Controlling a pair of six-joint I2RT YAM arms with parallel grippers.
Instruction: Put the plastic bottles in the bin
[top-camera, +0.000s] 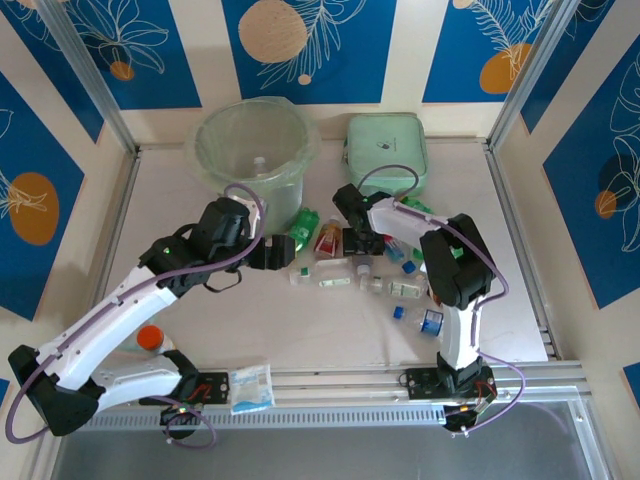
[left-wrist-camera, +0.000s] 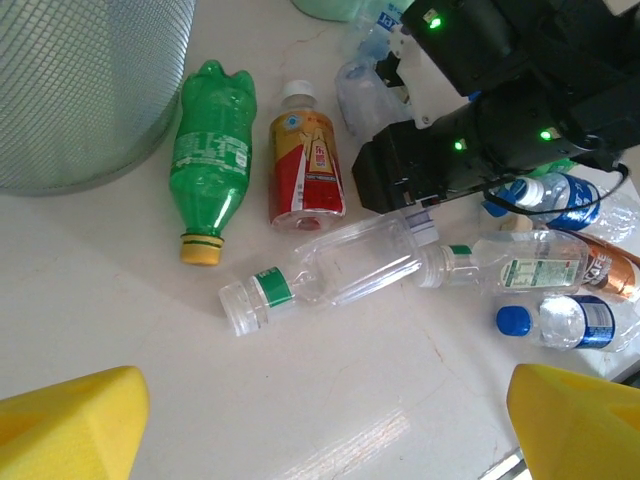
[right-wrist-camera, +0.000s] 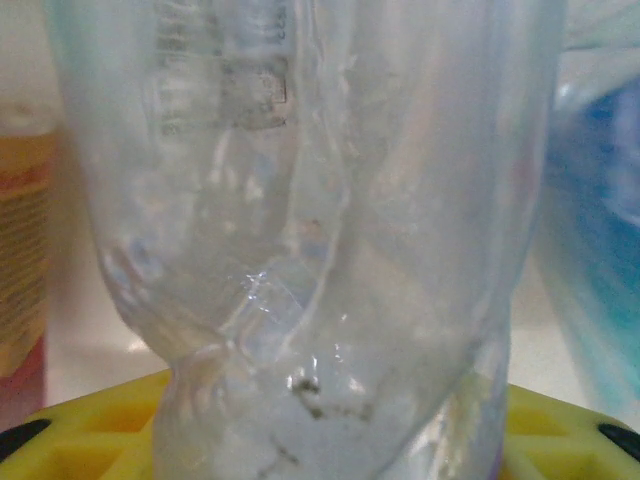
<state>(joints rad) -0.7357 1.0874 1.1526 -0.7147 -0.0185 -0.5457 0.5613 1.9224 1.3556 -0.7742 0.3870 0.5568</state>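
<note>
Right wrist: clear bottle (right-wrist-camera: 320, 250) squeezed between clenched right jaws; left jaws spread wide.

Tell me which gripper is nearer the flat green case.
Right. The right gripper is on the near side of the case; the left gripper is farther left, by the bin.

A green bottle (left-wrist-camera: 212, 150) lies on the white table (left-wrist-camera: 100, 300), its yellow cap toward the left claw's (left-wrist-camera: 325, 430) wide-apart yellow fingertips (left-wrist-camera: 70, 425). Left of it stands the bin (left-wrist-camera: 90, 90). Right of it lies a red-labelled bottle (left-wrist-camera: 305, 165). Further right, the black right claw (left-wrist-camera: 405, 195) meets a clear green-banded bottle (left-wrist-camera: 330, 272).
</note>
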